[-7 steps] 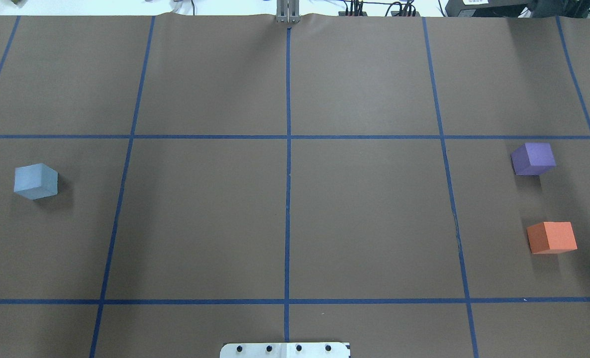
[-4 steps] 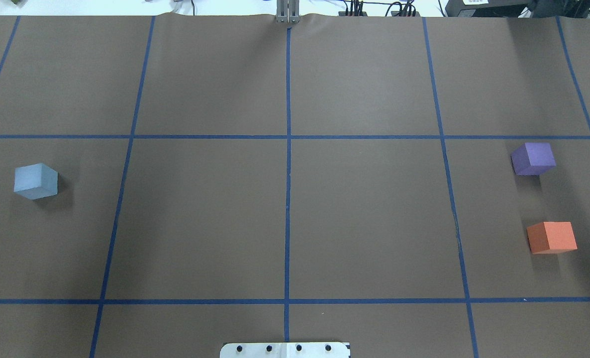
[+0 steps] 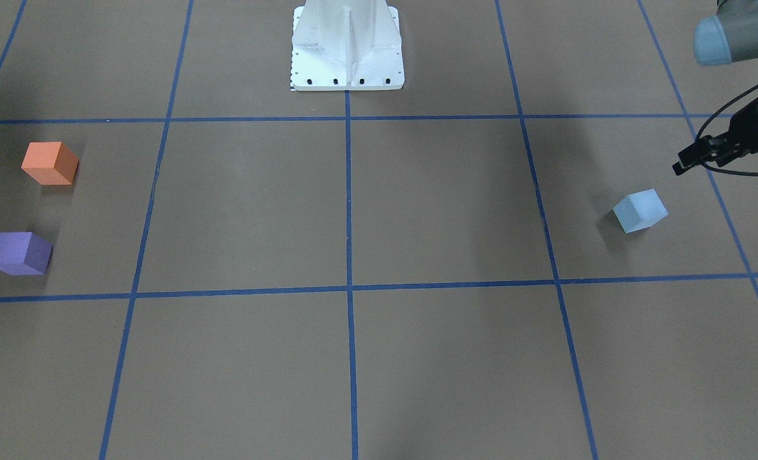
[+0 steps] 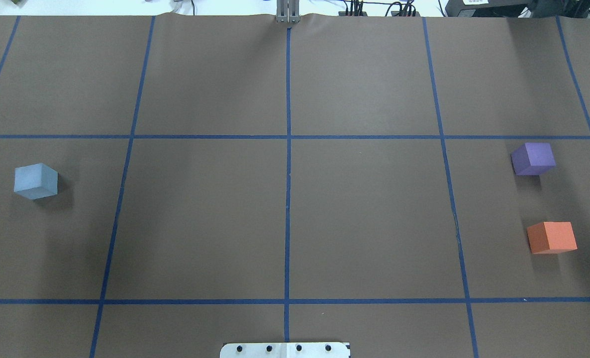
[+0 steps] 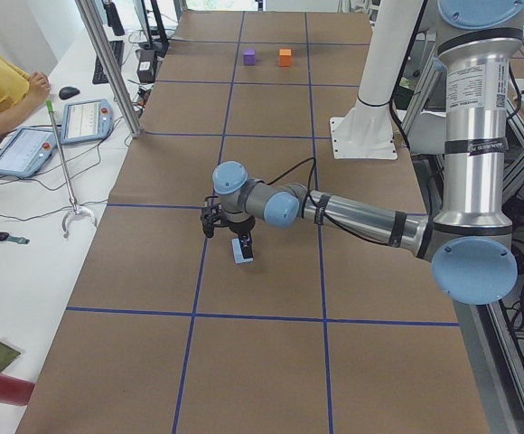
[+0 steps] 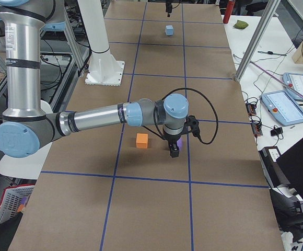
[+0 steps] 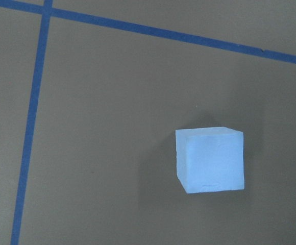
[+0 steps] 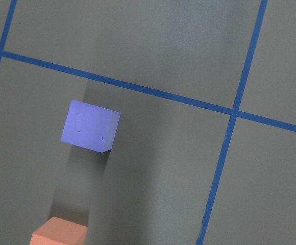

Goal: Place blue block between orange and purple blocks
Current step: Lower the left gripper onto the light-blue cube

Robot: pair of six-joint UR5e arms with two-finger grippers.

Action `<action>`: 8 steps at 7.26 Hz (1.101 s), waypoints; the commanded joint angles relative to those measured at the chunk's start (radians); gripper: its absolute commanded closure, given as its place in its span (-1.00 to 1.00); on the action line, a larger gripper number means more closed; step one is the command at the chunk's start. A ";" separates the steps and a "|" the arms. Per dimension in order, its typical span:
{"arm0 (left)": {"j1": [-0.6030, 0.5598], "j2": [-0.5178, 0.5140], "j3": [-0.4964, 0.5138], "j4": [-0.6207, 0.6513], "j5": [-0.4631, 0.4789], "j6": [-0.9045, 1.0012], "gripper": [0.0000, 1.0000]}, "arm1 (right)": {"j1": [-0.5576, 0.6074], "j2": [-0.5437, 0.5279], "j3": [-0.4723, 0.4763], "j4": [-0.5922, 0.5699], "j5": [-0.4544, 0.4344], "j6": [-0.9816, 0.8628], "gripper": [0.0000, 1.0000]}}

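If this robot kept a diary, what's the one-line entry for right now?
stage: pre-grasp | left gripper: high above blue block, not touching | orange block, purple block: apart, gap bare | right gripper: by purple block

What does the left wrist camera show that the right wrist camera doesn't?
Only the left wrist view shows the blue block, sitting by itself on the table. Only the right wrist view shows the purple block and, cut off at the bottom edge, the top of the orange block, with a gap of bare surface between the two. Both views share the brown table cover crossed by blue tape lines.
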 commanded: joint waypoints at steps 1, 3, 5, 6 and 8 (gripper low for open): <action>0.063 -0.043 0.050 -0.100 0.024 -0.181 -0.99 | 0.001 -0.005 -0.004 0.001 0.016 -0.003 -1.00; 0.130 -0.045 0.039 -0.165 0.078 -0.315 -0.99 | 0.000 -0.006 -0.013 0.001 0.013 -0.001 -1.00; 0.212 -0.077 0.140 -0.221 0.167 -0.307 -0.99 | 0.000 -0.006 -0.010 0.001 0.018 -0.003 -1.00; 0.213 -0.076 0.193 -0.270 0.179 -0.305 -0.99 | 0.000 -0.006 -0.011 0.001 0.016 -0.003 -1.00; 0.209 -0.060 0.217 -0.331 0.193 -0.256 -0.99 | 0.000 -0.018 -0.010 0.001 0.018 -0.003 -1.00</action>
